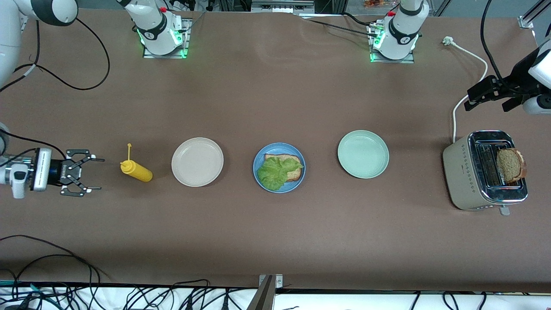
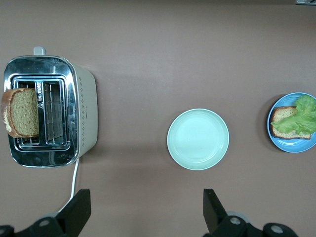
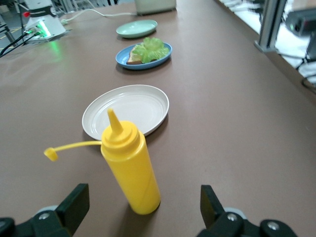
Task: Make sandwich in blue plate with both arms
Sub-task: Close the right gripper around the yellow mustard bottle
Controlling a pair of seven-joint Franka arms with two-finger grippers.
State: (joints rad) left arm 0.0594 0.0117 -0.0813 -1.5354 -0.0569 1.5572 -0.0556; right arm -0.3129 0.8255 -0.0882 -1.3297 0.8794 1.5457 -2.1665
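Note:
The blue plate [image 1: 259, 160] sits mid-table between two other plates. One bread slice [image 1: 294, 174] lies in it with a green lettuce leaf [image 1: 274, 171] on top. A second bread slice [image 1: 511, 164] stands in a slot of the toaster [image 1: 465, 172] at the left arm's end. My left gripper [image 1: 471, 97] hangs open and empty above the table beside the toaster; its wrist view looks down on the toaster [image 2: 84, 113], the slice [image 2: 22, 111] and the blue plate [image 2: 291, 146]. My right gripper [image 1: 101, 174] is open, low at the right arm's end, a short way from the yellow squeeze bottle [image 1: 135, 170].
A beige plate [image 1: 197, 162] lies between the bottle and the blue plate. A pale green plate [image 1: 363, 154] lies between the blue plate and the toaster. The toaster's white cable [image 1: 478, 58] runs to a plug near the table's far side. The bottle's cap [image 3: 49, 153] dangles on its strap.

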